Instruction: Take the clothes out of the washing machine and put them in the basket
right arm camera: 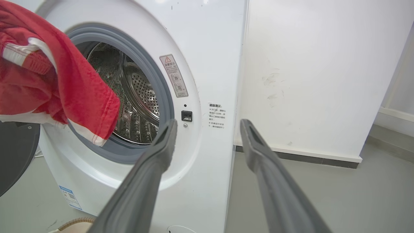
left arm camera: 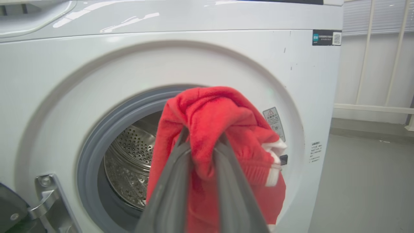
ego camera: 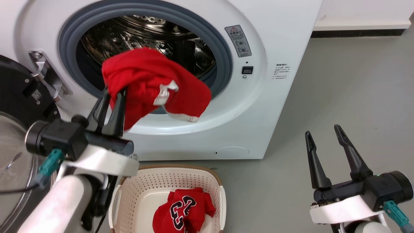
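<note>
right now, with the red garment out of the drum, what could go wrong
The left gripper pinches only a bunched fold of the red white-trimmed garment. Most of it hangs free, so it might slip out mid-swing.
Its loose hem looks close to the grey door seal and may drag there.
The basket sits low, so an off-centre release could drape its rim.

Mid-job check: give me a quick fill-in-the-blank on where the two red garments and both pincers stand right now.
1. The left pincer is shut on the plain red garment, which has ____ trim.
2. The basket holds the red jersey printed with the number ____.
3. The right pincer is ____ and holds nothing.
Missing words: white; 23; open.
</note>
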Motion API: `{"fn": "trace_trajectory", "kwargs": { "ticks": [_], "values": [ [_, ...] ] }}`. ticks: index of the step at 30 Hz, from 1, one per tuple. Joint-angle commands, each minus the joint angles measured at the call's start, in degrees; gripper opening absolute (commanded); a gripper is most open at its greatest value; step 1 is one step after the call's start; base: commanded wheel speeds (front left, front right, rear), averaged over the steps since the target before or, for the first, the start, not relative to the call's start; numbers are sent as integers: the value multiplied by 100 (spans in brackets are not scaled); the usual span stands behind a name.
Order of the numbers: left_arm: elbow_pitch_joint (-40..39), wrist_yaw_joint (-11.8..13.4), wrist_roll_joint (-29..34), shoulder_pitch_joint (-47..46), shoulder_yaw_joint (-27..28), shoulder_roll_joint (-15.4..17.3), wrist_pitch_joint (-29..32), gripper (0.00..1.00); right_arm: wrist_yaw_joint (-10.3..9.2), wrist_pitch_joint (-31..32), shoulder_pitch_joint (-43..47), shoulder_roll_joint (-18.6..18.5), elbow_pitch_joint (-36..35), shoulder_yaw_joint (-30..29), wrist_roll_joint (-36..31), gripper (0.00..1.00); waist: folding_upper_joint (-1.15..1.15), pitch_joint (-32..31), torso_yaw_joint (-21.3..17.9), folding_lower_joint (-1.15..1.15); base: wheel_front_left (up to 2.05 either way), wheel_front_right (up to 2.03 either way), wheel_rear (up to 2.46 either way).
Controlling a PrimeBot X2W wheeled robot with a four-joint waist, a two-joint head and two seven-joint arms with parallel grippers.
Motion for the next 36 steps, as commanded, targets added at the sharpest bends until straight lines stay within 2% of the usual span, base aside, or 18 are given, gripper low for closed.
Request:
{"fn": "trace_trajectory", "kwargs": {
  "ticks": [1, 9, 16, 22, 27, 36],
  "values": [
    [-126, 58, 44, 145, 4, 43, 21, 0, -4, -11, 58, 8, -14, 1, -4, 100, 0, -26, 20, 1, 0, 0, 0],
    [-514, 299, 60, 823, -152, 165, 150, 0, -4, -11, 86, 8, -41, 25, -18, 100, 0, -22, 77, 1, 0, 0, 0],
    [-60, 151, 5, 1221, -513, 59, 170, 0, -5, -11, -97, 8, -84, 27, -46, 100, 0, 232, 69, 1, 0, 0, 0],
    [1027, -202, -211, 1173, -706, -250, -34, 0, -4, -11, -282, 9, -141, 57, -105, 100, 0, 657, -11, 1, 0, 0, 0],
    [2243, -520, -294, 893, -749, -553, -205, 0, -4, -11, -550, 8, -217, 45, -154, 100, 0, 1169, -145, 1, 0, 0, 0],
    [4612, -1063, -123, -264, -839, -1132, -327, 0, -5, -11, -1128, 9, -390, -3, -179, 100, 0, 2338, -340, 1, 0, 0, 0]
  ]
}}
